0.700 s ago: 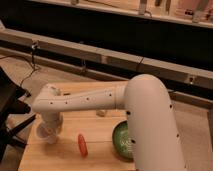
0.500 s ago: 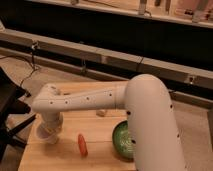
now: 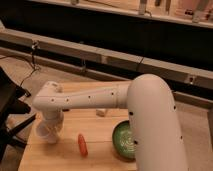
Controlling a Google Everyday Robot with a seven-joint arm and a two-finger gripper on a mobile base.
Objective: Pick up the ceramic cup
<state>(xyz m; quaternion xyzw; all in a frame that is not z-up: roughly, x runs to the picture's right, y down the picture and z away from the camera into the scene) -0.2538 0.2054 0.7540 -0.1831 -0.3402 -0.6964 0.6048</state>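
Note:
My white arm reaches from the right foreground across the wooden table (image 3: 102, 131) to its left side. The gripper (image 3: 48, 134) hangs down from the wrist over the table's left edge. A pale rounded shape at its lower end (image 3: 44, 133) looks like the small white ceramic cup. I cannot tell the cup apart from the gripper, or whether the gripper is around it or beside it. The rest of the cup is hidden behind the gripper.
A red-orange elongated object (image 3: 81, 145) lies right of the gripper. A green patterned bowl (image 3: 123, 142) sits farther right, partly hidden by my arm. A small white block (image 3: 101, 112) lies behind, under the arm. A dark chair (image 3: 9, 107) stands left of the table.

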